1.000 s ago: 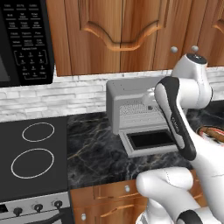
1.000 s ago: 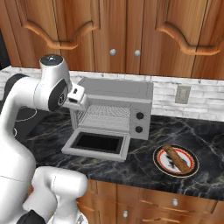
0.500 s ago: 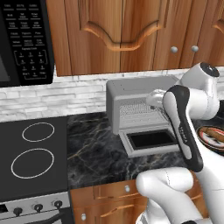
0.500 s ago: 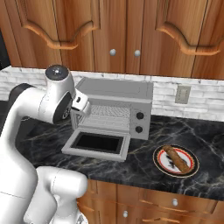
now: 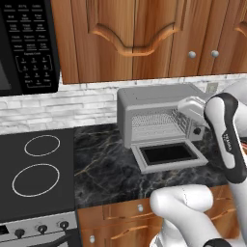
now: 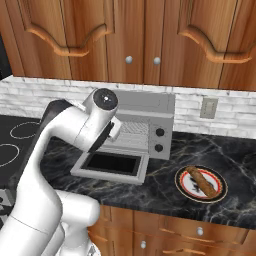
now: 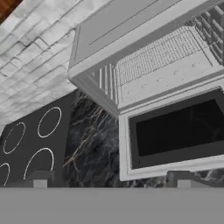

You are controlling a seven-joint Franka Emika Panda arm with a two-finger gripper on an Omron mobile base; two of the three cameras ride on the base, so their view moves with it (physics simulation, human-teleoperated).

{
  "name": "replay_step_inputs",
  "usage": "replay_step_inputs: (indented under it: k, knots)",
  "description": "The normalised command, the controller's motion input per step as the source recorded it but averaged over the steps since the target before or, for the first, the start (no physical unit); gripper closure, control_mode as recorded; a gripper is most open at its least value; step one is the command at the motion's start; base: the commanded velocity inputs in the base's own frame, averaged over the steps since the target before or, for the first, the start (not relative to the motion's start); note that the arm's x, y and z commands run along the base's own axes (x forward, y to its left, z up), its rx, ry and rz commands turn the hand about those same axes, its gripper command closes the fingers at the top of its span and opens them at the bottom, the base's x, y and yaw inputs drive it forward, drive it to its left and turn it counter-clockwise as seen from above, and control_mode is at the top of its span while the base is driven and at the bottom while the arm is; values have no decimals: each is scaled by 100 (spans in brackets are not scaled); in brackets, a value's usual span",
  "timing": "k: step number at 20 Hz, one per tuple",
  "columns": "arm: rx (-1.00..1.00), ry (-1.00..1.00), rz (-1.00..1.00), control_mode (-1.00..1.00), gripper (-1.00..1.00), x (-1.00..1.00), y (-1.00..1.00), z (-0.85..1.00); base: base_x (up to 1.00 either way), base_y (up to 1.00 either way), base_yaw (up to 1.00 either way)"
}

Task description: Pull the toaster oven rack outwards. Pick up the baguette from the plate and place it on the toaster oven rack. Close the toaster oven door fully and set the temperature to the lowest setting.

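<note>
One second of movement has carried the arm's hand rightward across the front of the toaster oven [image 5: 159, 116], and the elbow now stands lower. The oven is a boxy light-grey unit against the brick backsplash [image 5: 58, 108], with two dark round knobs on its right front (clearest in the right base view). Its toaster oven door [image 5: 169, 155] lies dropped flat on the dark marble counter [image 5: 103, 166], dark glass facing up, unchanged from before. Inside the cavity, the toaster oven rack [image 7: 168, 54] is a thin silvery wire grid spanning the full width. The black microwave [image 5: 26, 46] at the upper left carries a keypad whose white lettering is too small to read; writing along the robot's forearm is likewise illegible. To the right, well apart from the oven, the plate [image 6: 181, 181] with a black rim and a red ring inside it holds the golden-brown baguette [image 6: 203, 181], lying diagonally. The gripper [image 7: 111, 181] hangs above the counter at the door's near left corner, fingers spread wide, holding nothing.
</note>
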Motion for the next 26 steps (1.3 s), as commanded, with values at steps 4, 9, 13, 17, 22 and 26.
replay_step_inputs:
  k: [4,9,13,17,22,26]
  knots:
    - [24,-7,0,-100,-100,19,-30,-25,0,0,0]
    - [23,-10,0,-100,-100,30,-24,-39,0,0,0]
    - [24,-2,0,-100,-100,36,-18,-37,0,0,0]
    - [26,0,0,-100,-100,46,-12,-36,0,0,0]
    - [22,0,0,-100,-100,55,-9,-29,0,0,0]
    - [10,0,-2,-100,-100,56,-1,-24,0,0,0]
